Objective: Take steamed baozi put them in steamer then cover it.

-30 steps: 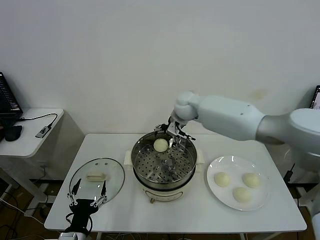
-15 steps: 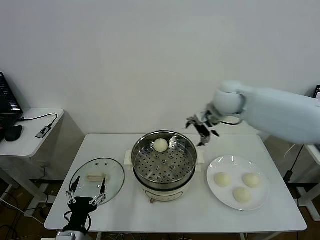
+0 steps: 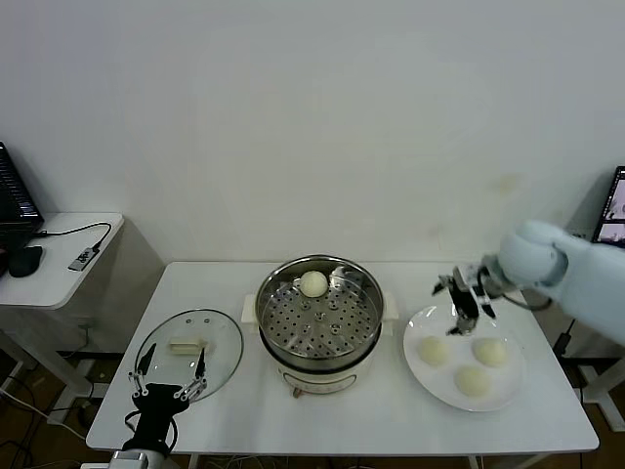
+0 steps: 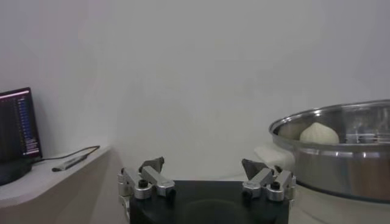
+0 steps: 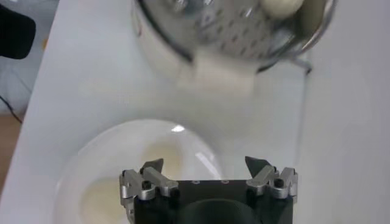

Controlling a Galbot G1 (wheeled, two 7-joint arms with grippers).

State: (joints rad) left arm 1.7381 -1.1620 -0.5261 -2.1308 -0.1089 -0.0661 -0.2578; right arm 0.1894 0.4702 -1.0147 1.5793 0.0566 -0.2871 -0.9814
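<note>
One cream-white baozi (image 3: 313,283) lies on the perforated tray at the back of the steel steamer (image 3: 283,342), mid-table. Three more baozi (image 3: 434,350) (image 3: 490,351) (image 3: 475,380) sit on a white plate (image 3: 426,376) to its right. My right gripper (image 3: 463,297) is open and empty, hovering above the plate's back edge. In the right wrist view the open gripper (image 5: 206,165) hangs over the plate (image 5: 122,146), with the steamer (image 5: 158,49) beyond. My left gripper (image 3: 173,376) is open and parked at the table's front left; the left wrist view (image 4: 203,165) shows it empty, with the steamer (image 4: 341,158) off to one side.
A glass lid with a cream handle (image 3: 188,345) lies flat on the table left of the steamer, just behind my left gripper. A side table (image 3: 59,256) with a cable and dark devices stands at far left. A white wall runs behind the table.
My right gripper, empty, has swung from over the steamer rightward and down to above the plate. The baozi stays in the steamer. The left arm has not moved.
</note>
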